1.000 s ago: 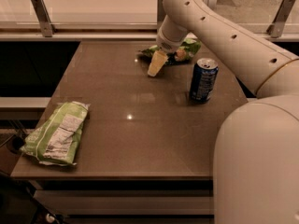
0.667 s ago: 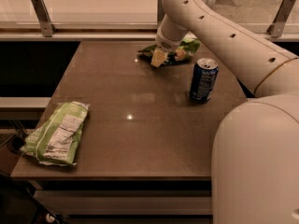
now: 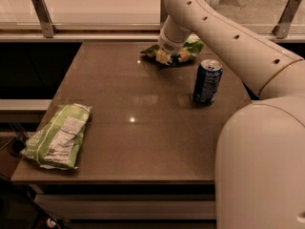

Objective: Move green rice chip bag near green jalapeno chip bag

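The green rice chip bag (image 3: pixel 194 46), dark glossy green and wrinkly, lies at the far edge of the brown table (image 3: pixel 143 128), right of its middle. My gripper (image 3: pixel 173 57) is down on it, shut, with its two tan fingertips (image 3: pixel 163 57) together on the bag's middle. The arm hides part of the bag. The green jalapeno chip bag (image 3: pixel 59 135), pale green with a white label panel, lies flat at the table's front left corner, far from the gripper.
A blue soda can (image 3: pixel 207 81) stands upright on the right side of the table, just in front of the rice chip bag. A railing with metal posts (image 3: pixel 42 15) runs behind the table. My white arm fills the right foreground.
My gripper has closed on the rice chip bag, and its fingertips now are together on the bag. The bags and the can have not moved.
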Robot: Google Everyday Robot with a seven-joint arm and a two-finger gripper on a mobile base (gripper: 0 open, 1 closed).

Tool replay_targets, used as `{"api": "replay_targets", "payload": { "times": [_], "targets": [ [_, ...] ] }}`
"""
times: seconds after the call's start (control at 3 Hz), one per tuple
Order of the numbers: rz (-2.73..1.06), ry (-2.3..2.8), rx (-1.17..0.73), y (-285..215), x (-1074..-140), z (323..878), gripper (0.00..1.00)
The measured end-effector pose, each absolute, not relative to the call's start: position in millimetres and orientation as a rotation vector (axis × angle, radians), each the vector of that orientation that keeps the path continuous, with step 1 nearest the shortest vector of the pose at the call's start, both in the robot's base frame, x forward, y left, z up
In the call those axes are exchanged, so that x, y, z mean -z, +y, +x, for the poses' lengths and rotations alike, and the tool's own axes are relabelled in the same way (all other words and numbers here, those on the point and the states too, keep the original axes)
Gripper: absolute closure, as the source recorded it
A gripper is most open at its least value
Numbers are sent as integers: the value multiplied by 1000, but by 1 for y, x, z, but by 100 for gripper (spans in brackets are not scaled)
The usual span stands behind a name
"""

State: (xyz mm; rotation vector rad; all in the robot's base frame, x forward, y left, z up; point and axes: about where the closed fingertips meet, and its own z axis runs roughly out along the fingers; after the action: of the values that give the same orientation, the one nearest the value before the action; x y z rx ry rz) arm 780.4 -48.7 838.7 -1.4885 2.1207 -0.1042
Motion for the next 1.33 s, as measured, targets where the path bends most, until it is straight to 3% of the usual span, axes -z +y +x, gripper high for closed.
{"api": "replay_targets", "payload": {
  "times": [0.67,1.33],
  "targets": [
    [-1483,2086,130,-50,-863,771,100],
    [-1469,2023,271,-53,-934,743,100]
  ]
}}
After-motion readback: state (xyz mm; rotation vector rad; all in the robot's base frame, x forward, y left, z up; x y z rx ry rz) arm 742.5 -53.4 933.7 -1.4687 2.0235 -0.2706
